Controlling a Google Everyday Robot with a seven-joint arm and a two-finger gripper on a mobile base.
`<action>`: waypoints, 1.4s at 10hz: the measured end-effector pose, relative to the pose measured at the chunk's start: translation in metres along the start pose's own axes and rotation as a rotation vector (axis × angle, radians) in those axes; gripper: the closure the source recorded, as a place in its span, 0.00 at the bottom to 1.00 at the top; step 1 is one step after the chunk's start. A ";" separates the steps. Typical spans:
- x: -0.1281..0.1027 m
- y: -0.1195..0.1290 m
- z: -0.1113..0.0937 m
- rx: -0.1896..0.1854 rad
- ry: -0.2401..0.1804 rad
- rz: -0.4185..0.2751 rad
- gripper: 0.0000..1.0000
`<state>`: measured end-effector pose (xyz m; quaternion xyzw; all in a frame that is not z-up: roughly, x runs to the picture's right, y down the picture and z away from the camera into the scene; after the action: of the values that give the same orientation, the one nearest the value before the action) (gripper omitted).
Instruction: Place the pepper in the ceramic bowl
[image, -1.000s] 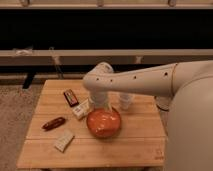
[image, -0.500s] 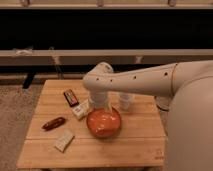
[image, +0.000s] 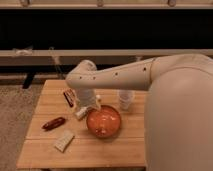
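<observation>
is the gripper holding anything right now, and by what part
Cannot be told for sure. The pepper lies on the table, apart from the gripper, which hangs by the ceramic bowl's left rim.

the tabletop (image: 125, 147) is pale planked wood, matt. the ceramic bowl (image: 118, 125) is glossy orange-red, with a sheen inside. the pepper (image: 53, 123), to its left, looks smooth and shiny. the cup (image: 125, 99), farther back, is translucent whitish plastic. the hand (image: 93, 106), at the bowl's far left rim, has a smooth off-white shell like the arm (image: 125, 75).
</observation>
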<state>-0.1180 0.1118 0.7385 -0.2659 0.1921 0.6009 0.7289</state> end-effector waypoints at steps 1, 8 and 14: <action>-0.001 0.023 0.000 0.003 0.001 -0.037 0.20; 0.007 0.106 0.016 0.016 0.029 -0.637 0.20; 0.007 0.192 0.045 0.042 -0.030 -0.992 0.20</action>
<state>-0.3058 0.1707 0.7394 -0.3019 0.0439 0.1815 0.9349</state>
